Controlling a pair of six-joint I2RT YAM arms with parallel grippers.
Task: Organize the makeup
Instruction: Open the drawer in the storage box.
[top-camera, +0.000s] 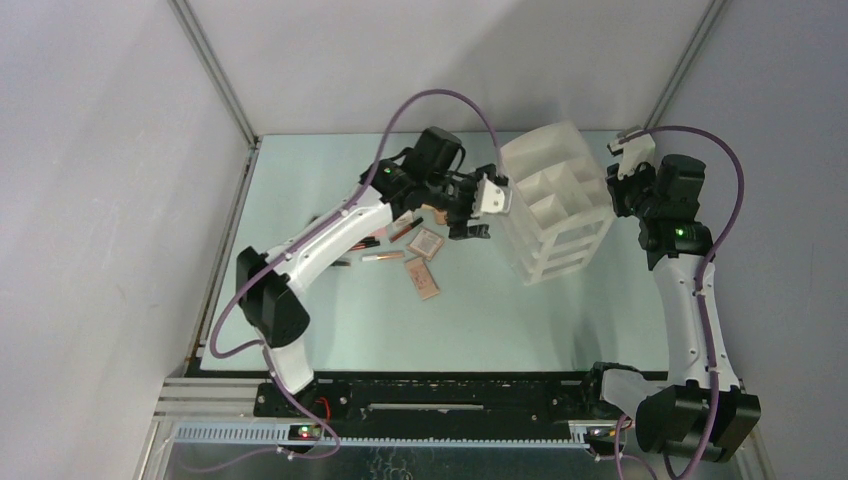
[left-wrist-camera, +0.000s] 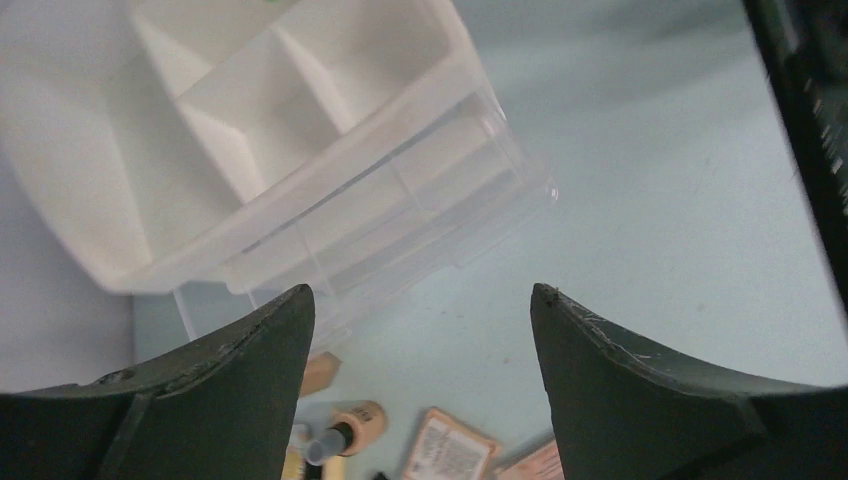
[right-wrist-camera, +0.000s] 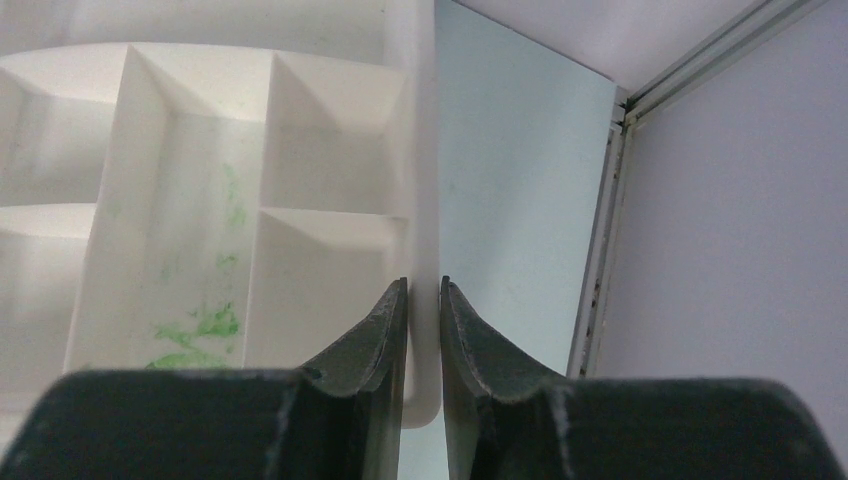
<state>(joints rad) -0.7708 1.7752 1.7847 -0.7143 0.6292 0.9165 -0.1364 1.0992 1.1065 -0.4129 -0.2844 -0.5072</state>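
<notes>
Makeup (top-camera: 427, 243) near outstretched left gripper (left-wrist-camera: 420, 292), jaws apart; right gripper (right-wrist-camera: 423, 285) tight on organizer wall (right-wrist-camera: 418, 120).

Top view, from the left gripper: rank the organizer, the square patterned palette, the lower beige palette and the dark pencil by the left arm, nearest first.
From the left gripper:
1. organizer, close on its right.
2. square patterned palette, just to its left.
3. lower beige palette, nearer the bases.
4. dark pencil, far left by the arm.

Looks like a robot lab cell: bare grey walls (top-camera: 90, 200), aluminium frame posts (top-camera: 215, 70) far left and right, pale green tabletop (top-camera: 400, 330), two robot arms (top-camera: 330, 235) bolted to near rail (top-camera: 450, 395).
</notes>
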